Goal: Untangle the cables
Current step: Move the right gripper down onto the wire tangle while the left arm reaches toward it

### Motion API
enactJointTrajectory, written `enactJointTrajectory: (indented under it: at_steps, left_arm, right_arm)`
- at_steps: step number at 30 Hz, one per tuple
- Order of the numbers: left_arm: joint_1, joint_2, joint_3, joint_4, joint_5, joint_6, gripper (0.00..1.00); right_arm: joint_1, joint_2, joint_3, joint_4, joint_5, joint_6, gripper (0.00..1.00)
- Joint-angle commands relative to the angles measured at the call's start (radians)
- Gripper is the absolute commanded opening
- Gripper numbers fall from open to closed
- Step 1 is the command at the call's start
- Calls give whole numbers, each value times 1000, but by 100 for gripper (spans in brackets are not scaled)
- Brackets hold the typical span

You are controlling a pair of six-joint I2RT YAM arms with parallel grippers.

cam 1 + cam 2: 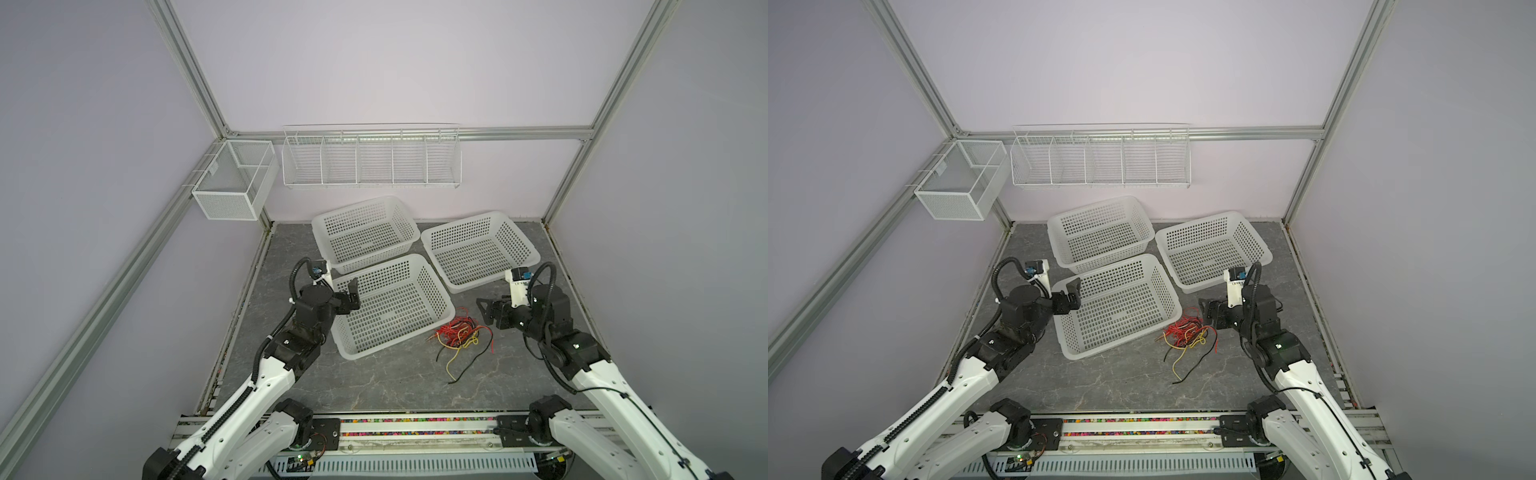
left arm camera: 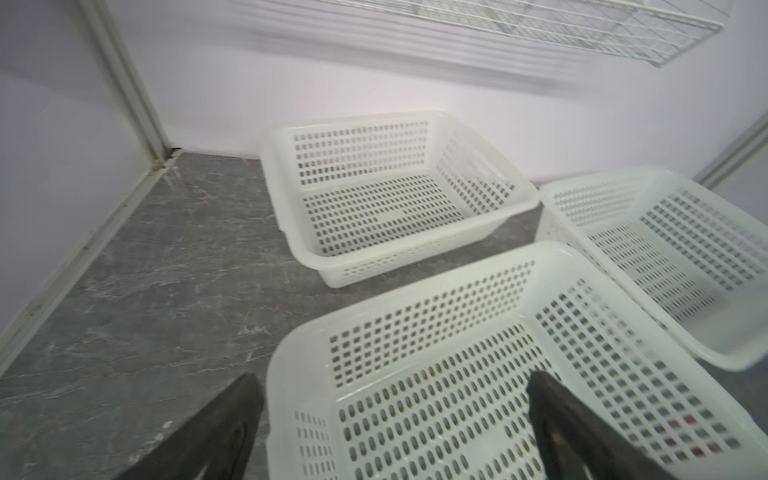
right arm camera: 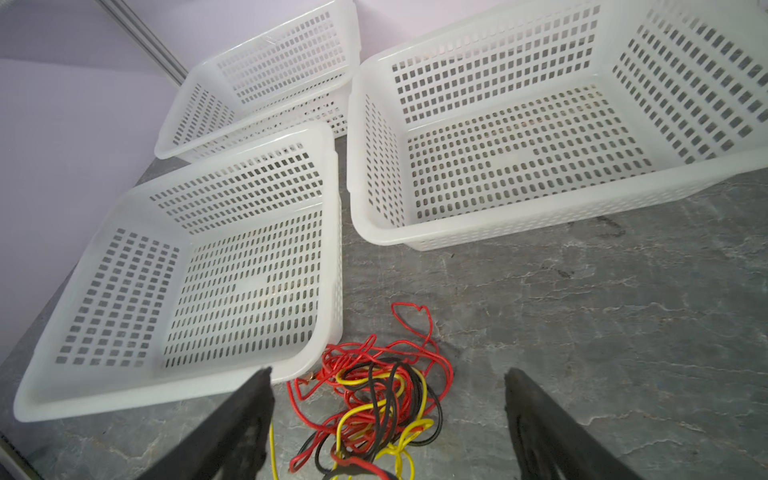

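Three baskets (image 1: pixel 382 278), two wire racks (image 1: pixel 370 166), one cable tangle (image 1: pixel 461 332)

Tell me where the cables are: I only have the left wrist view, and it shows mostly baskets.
Observer: The cables lie tangled on the tabletop, just right of the nearest basket and outside it.
Operator: Is the right pincer holding any?
Observer: No, the right pincer is open and empty, pointed at the tangle.
Operator: What colours are mixed in?
Observer: Red, yellow and black; a black and a yellow strand trail out toward the tabletop's front edge.
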Motion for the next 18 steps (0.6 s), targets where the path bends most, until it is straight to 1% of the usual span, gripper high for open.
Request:
enactJointTrajectory:
  at_steps: [1, 5, 7, 9, 11, 13, 18]
  left_arm:
    - [-119, 8, 36, -49, 28, 0, 99]
    - [-291, 37, 51, -53, 34, 69, 99]
    - [-350, 59, 53, -50, 36, 82, 99]
    - [-379, 87, 52, -42, 47, 64, 99]
    - [-388, 116, 43, -14, 89, 39, 99]
    - [-400, 142, 30, 19, 107, 20, 99]
    - [-447, 215, 21, 65, 124, 29, 99]
  right_arm:
    - [22, 7, 16, -87, 1, 53, 88]
    - [31, 30, 39, -161, 24, 80, 88]
    - [32, 41, 52, -203, 50, 94, 88]
    - [32, 52, 63, -247, 72, 107, 88]
    - [33, 57, 67, -276, 80, 114, 88]
    - [33, 55, 58, -287, 89, 123, 88]
    - [33, 37, 30, -276, 114, 132, 88]
